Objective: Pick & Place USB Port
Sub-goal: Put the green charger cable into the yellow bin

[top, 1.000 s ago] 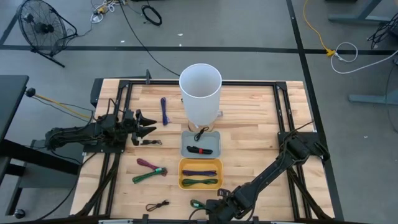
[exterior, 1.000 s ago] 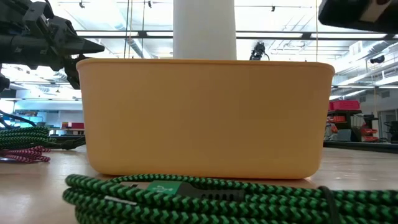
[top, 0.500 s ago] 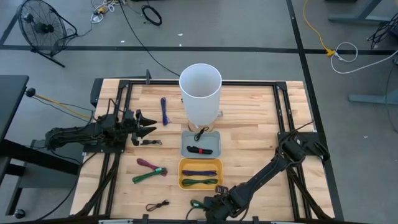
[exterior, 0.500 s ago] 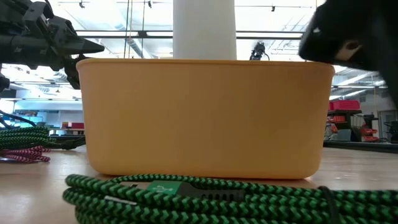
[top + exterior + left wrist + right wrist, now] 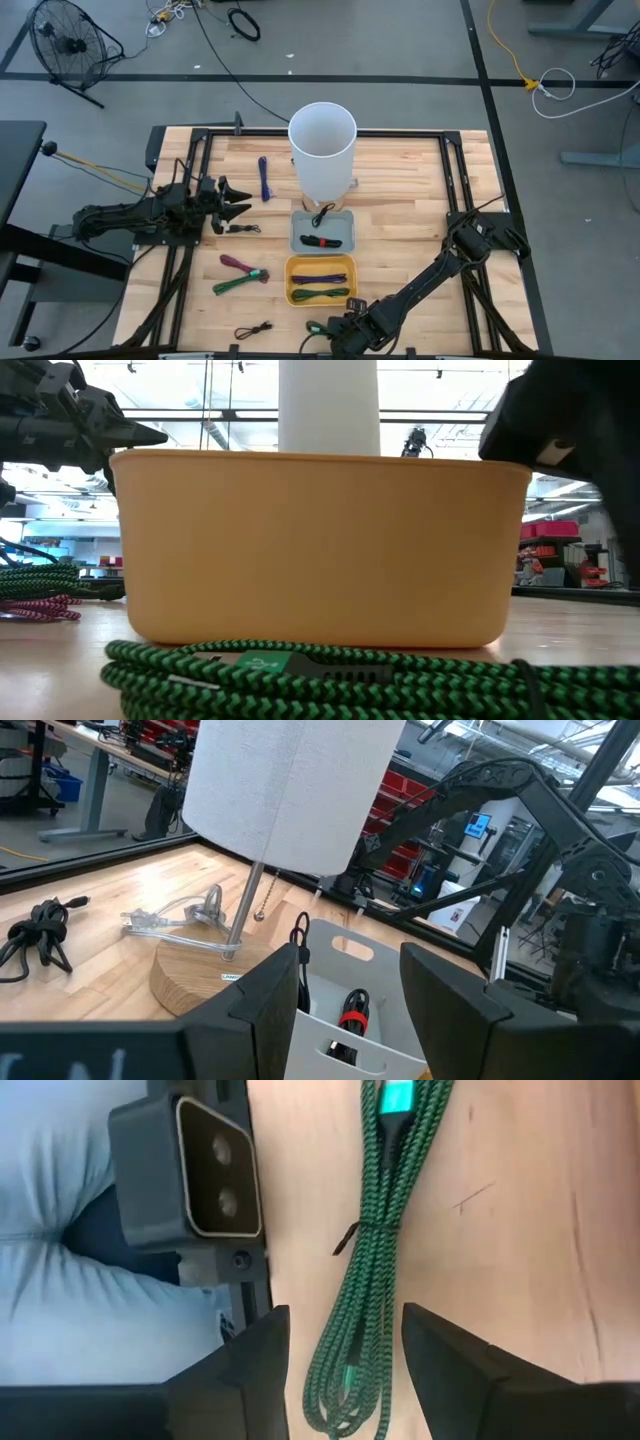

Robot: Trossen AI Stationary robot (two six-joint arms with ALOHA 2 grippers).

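**Right arm lining up on the green cable by the yellow bin**

Landmark: yellow bin (image 5: 321, 281), mid-table, near edge.

- Green cable (image 5: 380, 1250), a bundled USB lead, lies on the wood just in front of the bin, at the table's near edge; in the low view it stretches along the bin's foot (image 5: 300, 665).
- Right gripper (image 5: 340, 335) hangs over that cable, fingers spread, nothing between them. Wrist view: the bundle runs lengthwise through the gap between the fingers, not yet touched.
- Left gripper (image 5: 235, 203) waits well left of the bin, up-table; jaws released, empty. White bin and table lamp lie ahead of it.
- Bin already holds purple and green cables.

Doing the step well (judgement): descend straight, keep the bundle centred, and close near the tie at its middle so the loops lift together. The camera block at the table edge sits close beside the cable; one finger needs clearance from it.

Change from a second ago: the right gripper has lowered toward the cable and opened a little. The bin has shifted slightly in the low view, possibly nudged. Left arm unchanged.
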